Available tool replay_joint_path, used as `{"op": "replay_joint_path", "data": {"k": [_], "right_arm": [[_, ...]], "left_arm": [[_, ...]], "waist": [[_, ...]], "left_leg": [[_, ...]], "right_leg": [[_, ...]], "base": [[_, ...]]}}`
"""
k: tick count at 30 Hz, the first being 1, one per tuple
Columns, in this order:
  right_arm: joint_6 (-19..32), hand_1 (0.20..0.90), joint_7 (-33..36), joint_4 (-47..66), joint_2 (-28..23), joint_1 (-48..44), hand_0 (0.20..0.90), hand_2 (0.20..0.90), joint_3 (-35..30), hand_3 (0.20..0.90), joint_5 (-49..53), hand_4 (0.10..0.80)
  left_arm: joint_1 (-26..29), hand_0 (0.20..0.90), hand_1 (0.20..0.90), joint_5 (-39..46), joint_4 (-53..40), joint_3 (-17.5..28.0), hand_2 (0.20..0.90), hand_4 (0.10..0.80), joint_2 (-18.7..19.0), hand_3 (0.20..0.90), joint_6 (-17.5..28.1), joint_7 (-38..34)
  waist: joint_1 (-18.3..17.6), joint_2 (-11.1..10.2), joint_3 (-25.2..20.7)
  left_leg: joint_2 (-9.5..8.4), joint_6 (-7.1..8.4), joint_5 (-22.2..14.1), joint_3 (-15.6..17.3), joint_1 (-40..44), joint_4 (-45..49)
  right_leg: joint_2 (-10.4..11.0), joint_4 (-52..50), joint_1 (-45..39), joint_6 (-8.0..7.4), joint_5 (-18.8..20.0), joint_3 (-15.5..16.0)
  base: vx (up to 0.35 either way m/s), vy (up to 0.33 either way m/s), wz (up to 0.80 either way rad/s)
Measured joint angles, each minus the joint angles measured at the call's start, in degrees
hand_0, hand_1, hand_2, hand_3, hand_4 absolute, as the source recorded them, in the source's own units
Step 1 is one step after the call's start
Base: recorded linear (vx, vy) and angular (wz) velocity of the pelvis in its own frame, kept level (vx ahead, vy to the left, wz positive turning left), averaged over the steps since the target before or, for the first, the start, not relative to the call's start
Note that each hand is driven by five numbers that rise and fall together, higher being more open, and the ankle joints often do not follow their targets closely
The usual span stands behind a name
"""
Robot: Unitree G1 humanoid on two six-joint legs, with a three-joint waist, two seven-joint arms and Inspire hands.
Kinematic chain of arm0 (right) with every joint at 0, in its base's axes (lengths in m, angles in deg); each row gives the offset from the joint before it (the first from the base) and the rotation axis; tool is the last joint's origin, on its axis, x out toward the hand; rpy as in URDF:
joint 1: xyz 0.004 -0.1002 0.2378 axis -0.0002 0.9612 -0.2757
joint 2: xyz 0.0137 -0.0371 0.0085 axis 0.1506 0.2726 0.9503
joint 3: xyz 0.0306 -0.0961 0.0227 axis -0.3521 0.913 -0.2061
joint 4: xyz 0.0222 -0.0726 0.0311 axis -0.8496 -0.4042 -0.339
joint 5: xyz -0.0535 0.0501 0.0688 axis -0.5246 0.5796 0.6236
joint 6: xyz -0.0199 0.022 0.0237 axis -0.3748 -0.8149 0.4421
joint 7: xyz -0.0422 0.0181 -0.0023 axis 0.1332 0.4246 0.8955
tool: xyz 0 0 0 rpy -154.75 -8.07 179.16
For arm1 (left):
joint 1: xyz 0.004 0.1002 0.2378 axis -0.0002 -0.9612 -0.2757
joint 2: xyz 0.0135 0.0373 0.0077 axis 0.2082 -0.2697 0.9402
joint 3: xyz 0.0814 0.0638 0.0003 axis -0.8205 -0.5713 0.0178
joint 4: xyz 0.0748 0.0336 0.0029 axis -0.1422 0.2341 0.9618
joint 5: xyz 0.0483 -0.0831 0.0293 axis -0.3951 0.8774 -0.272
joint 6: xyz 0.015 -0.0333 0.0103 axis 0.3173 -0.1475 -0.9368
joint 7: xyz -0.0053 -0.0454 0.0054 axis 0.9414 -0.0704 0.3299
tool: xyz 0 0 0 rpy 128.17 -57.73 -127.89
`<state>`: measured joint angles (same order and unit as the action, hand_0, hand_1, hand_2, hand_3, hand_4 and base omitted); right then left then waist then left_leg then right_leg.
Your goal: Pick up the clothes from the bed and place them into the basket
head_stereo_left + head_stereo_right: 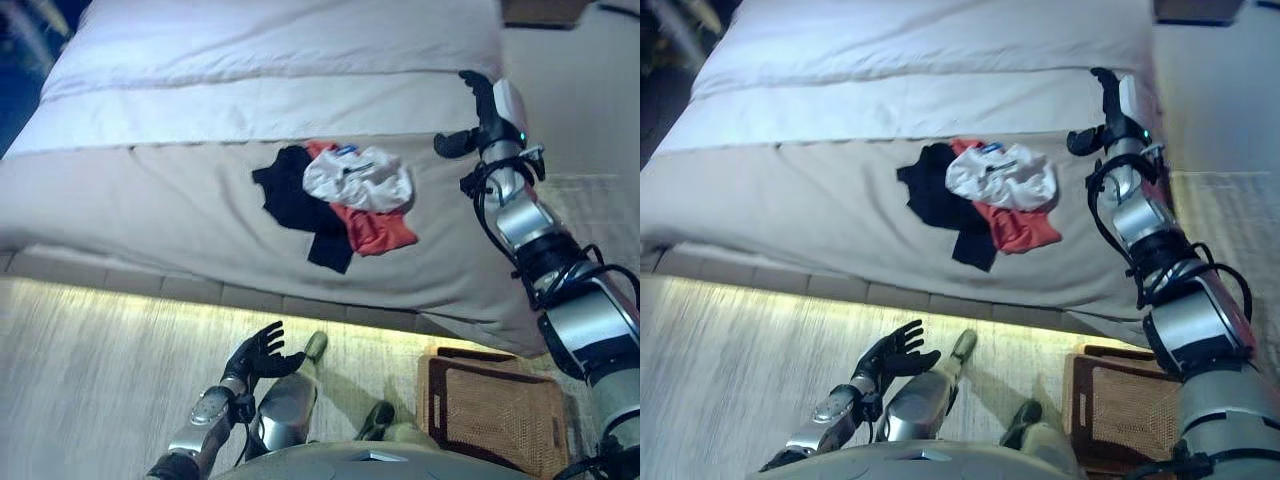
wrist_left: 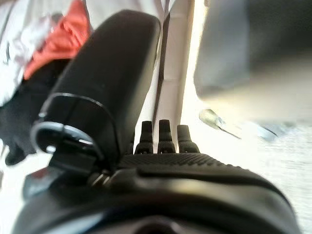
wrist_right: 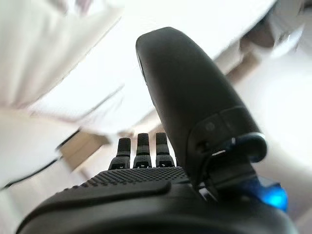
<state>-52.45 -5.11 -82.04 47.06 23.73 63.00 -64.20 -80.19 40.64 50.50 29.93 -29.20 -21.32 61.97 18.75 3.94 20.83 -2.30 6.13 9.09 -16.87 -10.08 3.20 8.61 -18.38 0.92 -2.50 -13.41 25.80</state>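
Note:
A pile of clothes lies on the grey bed (image 1: pixel 150 200): a white garment (image 1: pixel 358 178) on top, an orange-red one (image 1: pixel 378 230) under it, a black one (image 1: pixel 295 205) to the left. The pile also shows in the left wrist view (image 2: pixel 53 44). My right hand (image 1: pixel 482 118) is open and empty, raised over the bed's right edge, to the right of the pile and apart from it. My left hand (image 1: pixel 258 355) is open and empty, low over the floor in front of the bed. A brown wicker basket (image 1: pixel 490 412) stands on the floor at the lower right.
The bed has white sheets at the far end. A lit strip runs along the bed's base (image 1: pixel 120 290) above a pale rug. A pale rug (image 1: pixel 590 215) lies right of the bed.

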Motion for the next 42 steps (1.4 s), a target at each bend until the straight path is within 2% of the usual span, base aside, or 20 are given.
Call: {"op": "replay_joint_path", "data": {"k": [4,7,9,12,16,23,24,25,26,28,31,40,42], "right_arm": [[-2.6,0.9,-0.6,-4.2,-0.7,-5.9,0.9,0.9,2.4,0.9,-0.5,0.8],[-4.4,0.9,-1.5,-5.9,-1.8,-7.4,0.9,0.9,2.6,0.9,-0.3,0.8],[-5.3,0.9,-2.0,-6.6,-1.7,-7.5,0.9,0.9,2.9,0.9,-0.3,0.8],[-7.2,0.9,-3.2,-7.0,-1.7,-7.8,0.9,0.9,3.5,0.9,0.4,0.8],[-10.4,0.9,-3.9,-7.1,-1.9,-9.3,0.9,0.9,3.8,0.9,0.7,0.8],[-11.4,0.9,-5.1,-9.9,-3.0,-15.6,0.9,0.9,6.5,0.9,0.8,0.8],[-11.4,0.613,-5.2,-10.4,-3.4,-16.5,0.613,0.613,7.4,0.565,0.9,0.465],[-11.4,0.427,-5.3,-11.1,-3.7,-17.6,0.427,0.427,8.1,0.348,1.3,0.248],[-11.3,0.3,-5.3,-11.8,-3.8,-18.3,0.3,0.3,8.1,0.2,2.0,0.1],[-11.2,0.3,-5.1,-13.4,-3.8,-19.5,0.3,0.3,8.1,0.2,3.2,0.1],[-11.1,0.3,-4.7,-15.8,-4.3,-22.4,0.3,0.3,9.5,0.2,5.0,0.1],[-11.1,0.3,-3.9,-15.7,-6.1,-24.9,0.3,0.3,11.9,0.2,7.5,0.1],[-11.1,0.3,-4.2,-15.6,-6.1,-24.9,0.3,0.3,12.5,0.2,7.6,0.1]], "left_arm": [[2.3,0.9,0.9,2.7,-5.4,-0.4,0.9,0.8,3.5,0.9,1.3,1.6],[2.8,0.9,0.9,7.7,-11.2,-0.1,0.9,0.8,4.3,0.9,2.4,2.4],[2.8,0.9,0.9,10.1,-13.6,-0.1,0.9,0.8,4.2,0.9,2.4,3.8],[2.2,0.9,0.9,14.1,-16.3,0.1,0.9,0.8,4.4,0.9,2.7,5.2],[1.3,0.9,0.9,18.7,-21.0,0.5,0.9,0.8,4.7,0.9,2.8,5.7],[0.4,0.9,0.9,23.3,-24.1,0.9,0.9,0.8,5.2,0.9,4.5,5.8],[0.4,0.9,0.9,24.0,-24.1,1.1,0.9,0.8,5.2,0.9,4.8,5.8],[0.3,0.9,0.9,25.0,-24.1,1.5,0.9,0.8,5.3,0.9,5.0,5.8],[0.3,0.9,0.9,25.8,-24.1,1.7,0.9,0.8,5.5,0.9,5.3,5.8],[0.2,0.9,0.9,26.8,-24.1,1.6,0.9,0.8,5.8,0.9,6.0,5.8],[-0.9,0.9,0.9,28.1,-25.2,1.8,0.9,0.8,6.1,0.9,7.4,6.1],[-2.7,0.9,0.9,31.5,-26.3,3.8,0.9,0.8,6.1,0.9,7.9,7.3],[-2.7,0.9,0.9,31.5,-26.3,3.9,0.9,0.8,6.1,0.9,7.9,7.4]], "waist": [[2.0,0.7,6.0],[3.3,1.6,9.2],[3.6,2.3,10.3],[3.7,2.6,10.5],[3.4,3.0,10.7],[3.2,3.1,10.8],[3.1,3.1,10.8],[3.1,3.1,10.8],[3.2,3.1,10.8],[3.5,3.1,10.8],[3.4,3.1,10.8],[3.0,3.0,10.9],[2.8,2.8,11.0]], "left_leg": [[-4.22,-0.17,-0.1,0.2,-5.9,6.0],[-6.81,-2.5,-2.2,0.9,-11.6,12.5],[-8.19,-3.01,-3.4,1.5,-15.1,17.1],[-9.0,-3.62,-4.5,2.2,-20.2,22.0],[-8.7,-3.56,-6.0,3.1,-27.5,26.2],[-8.56,-3.56,-6.0,4.2,-37.1,31.6],[-8.52,-3.55,-6.0,4.2,-37.7,31.5],[-8.35,-3.55,-6.0,4.2,-38.3,31.6],[-8.21,-3.54,-6.0,4.3,-38.6,31.8],[-7.59,-3.54,-6.0,5.1,-38.8,31.8],[-7.65,-3.54,-6.0,5.7,-38.9,31.5],[-7.36,-3.67,-5.9,6.5,-39.1,33.5],[-6.94,-4.32,-6.3,6.8,-37.8,33.8]], "right_leg": [[5.7,-13.6,7.5,1.01,-5.9,-0.1],[9.1,-21.7,12.9,1.6,-9.4,-0.2],[11.0,-26.5,16.1,2.14,-10.8,-0.4],[12.0,-30.7,20.5,2.66,-12.4,-1.3],[12.3,-35.6,28.0,3.33,-13.5,-2.3],[12.4,-41.8,38.2,4.1,-14.1,-4.7],[12.3,-41.9,38.9,4.11,-14.0,-4.9],[11.9,-41.9,39.6,4.12,-14.0,-5.2],[11.5,-41.9,40.0,4.12,-14.0,-5.7],[11.0,-41.9,40.5,4.11,-14.0,-6.2],[10.5,-41.9,41.1,4.1,-14.0,-7.5],[10.1,-41.7,40.0,4.37,-13.8,-7.8],[10.0,-41.1,38.6,4.19,-13.7,-7.8]], "base": [[-0.042,0.11,0.4],[-0.049,0.083,0.32],[-0.046,0.086,0.19],[-0.042,0.073,0.07],[-0.059,0.077,0.0],[-0.019,0.007,-0.02],[-0.025,0.006,0.08],[-0.023,-0.004,0.06],[0.0,0.0,0.0],[-0.024,-0.018,-0.08],[-0.031,-0.016,-0.06],[0.002,-0.01,0.0],[0.036,-0.037,-0.07]]}}
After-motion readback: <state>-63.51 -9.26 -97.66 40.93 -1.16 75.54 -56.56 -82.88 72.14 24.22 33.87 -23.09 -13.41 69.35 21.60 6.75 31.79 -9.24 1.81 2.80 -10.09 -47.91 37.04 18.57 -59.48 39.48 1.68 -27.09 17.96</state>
